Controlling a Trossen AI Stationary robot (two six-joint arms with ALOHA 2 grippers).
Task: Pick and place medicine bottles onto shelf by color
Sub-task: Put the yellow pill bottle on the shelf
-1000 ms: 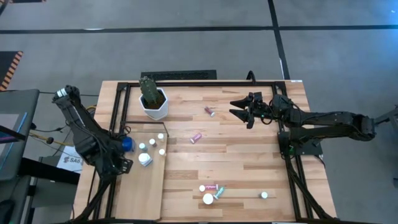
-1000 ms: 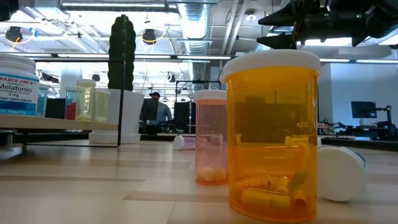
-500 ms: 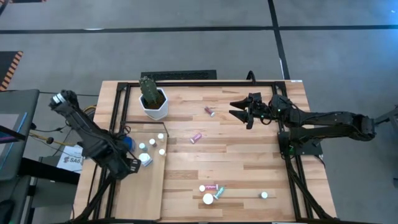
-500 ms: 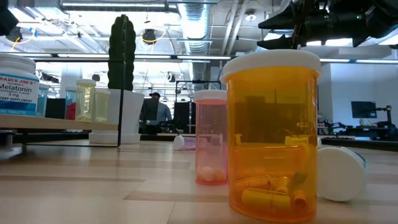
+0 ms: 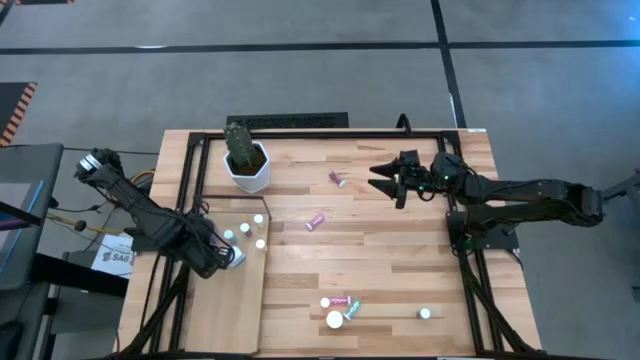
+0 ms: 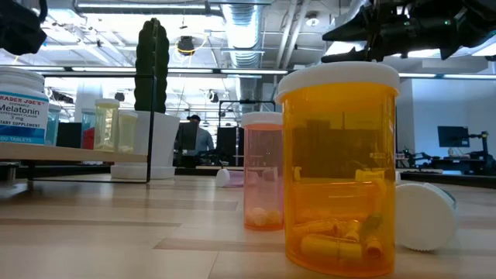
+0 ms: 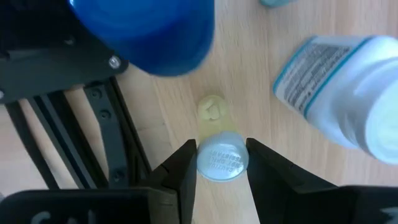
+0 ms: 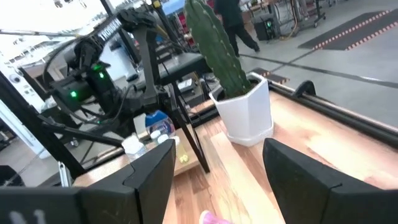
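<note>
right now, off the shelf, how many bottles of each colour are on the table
pink bottles: 4 (3 lying, 1 upright)
amber bottle: 1
green bottle: 1
cap-only bottle, colour hidden from above: 1
total: 7

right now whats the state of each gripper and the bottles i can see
left gripper: over the shelf, closed on a small yellowish bottle
right gripper: open, empty, above the table
pink bottle: lying on its side
amber bottle: upright, capped
blue bottle: beside the left gripper, ungripped
</note>
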